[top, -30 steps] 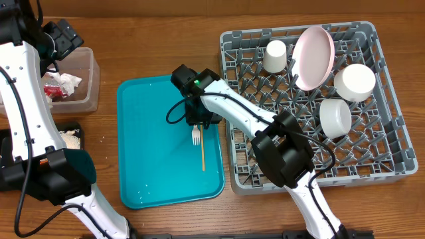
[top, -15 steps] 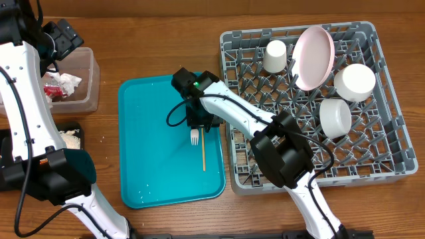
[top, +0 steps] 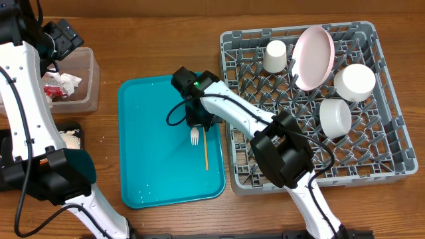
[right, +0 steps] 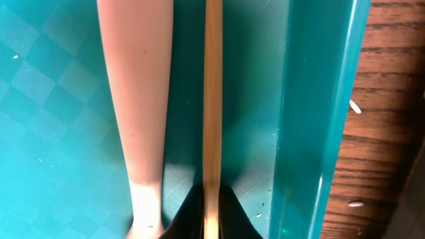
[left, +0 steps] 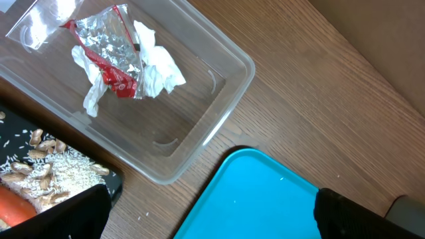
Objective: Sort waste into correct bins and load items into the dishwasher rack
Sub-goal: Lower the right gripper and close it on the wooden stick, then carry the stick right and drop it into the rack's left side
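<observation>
My right gripper (top: 200, 123) is low over the teal serving tray (top: 153, 159), shut on a thin wooden stick (right: 212, 99) that lies along the tray next to a pale fork (top: 194, 137). The fork's handle (right: 136, 93) shows left of the stick. My left gripper (top: 61, 36) is open and empty above the clear tub (left: 219, 113), which holds the red-and-silver wrapper (left: 109, 50) and white napkin (left: 156, 63). The black tray (left: 113, 182) holds pale scraps (left: 46, 166) and the carrot (left: 13, 207). The grey rack (top: 385, 166) holds the pink plate (top: 313, 56), two white bowls (top: 354, 81) (top: 335, 117) and the cup (top: 275, 56).
The teal tray's right rim (right: 319, 119) runs close beside the stick, with bare wooden table (right: 385, 133) beyond it. The rack stands right against that side of the tray. A few crumbs lie on the table by the tub.
My right gripper has shut, and the wooden stick has shifted slightly toward the tray's right side. The left arm has not moved.
</observation>
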`<action>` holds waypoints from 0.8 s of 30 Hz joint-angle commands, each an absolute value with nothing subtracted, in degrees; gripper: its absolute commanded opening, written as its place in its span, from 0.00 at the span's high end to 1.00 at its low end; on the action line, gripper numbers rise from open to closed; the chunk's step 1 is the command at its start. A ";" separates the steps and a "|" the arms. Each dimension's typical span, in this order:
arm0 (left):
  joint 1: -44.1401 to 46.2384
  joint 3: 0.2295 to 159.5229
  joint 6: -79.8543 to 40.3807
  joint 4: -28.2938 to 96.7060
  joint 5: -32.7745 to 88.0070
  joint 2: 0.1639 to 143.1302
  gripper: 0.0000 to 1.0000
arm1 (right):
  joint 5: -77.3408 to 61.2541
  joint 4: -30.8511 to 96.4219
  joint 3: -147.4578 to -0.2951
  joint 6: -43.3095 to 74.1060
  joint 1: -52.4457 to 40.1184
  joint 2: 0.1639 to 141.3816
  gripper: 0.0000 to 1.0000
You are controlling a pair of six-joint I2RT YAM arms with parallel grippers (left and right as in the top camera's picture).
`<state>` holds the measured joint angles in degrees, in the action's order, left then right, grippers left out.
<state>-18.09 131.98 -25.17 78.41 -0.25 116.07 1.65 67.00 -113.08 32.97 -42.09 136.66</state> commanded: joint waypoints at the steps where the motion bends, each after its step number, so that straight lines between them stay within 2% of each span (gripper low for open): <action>1: -17.98 132.11 -25.56 78.39 -0.01 116.55 0.00 | 1.21 67.92 -112.92 32.99 -42.22 137.38 0.96; 9: -17.98 132.11 -25.56 78.39 -0.01 116.55 0.00 | 1.67 76.49 -124.77 30.79 -41.19 135.76 0.96; 16: -17.98 132.11 -25.56 78.41 -0.01 116.55 0.00 | 11.27 84.58 -136.99 29.93 -39.18 134.34 0.96; 20: -17.98 132.11 -25.56 78.39 -0.03 116.55 0.00 | 16.78 88.84 -141.95 29.19 -36.05 134.34 0.96; 24: -17.98 132.11 -25.56 78.39 -0.01 116.55 0.00 | 16.21 89.30 -142.91 26.26 -31.16 134.34 0.96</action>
<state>-18.09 131.98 -25.17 78.41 -0.25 116.07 13.39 89.17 -141.32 28.45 -34.76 136.66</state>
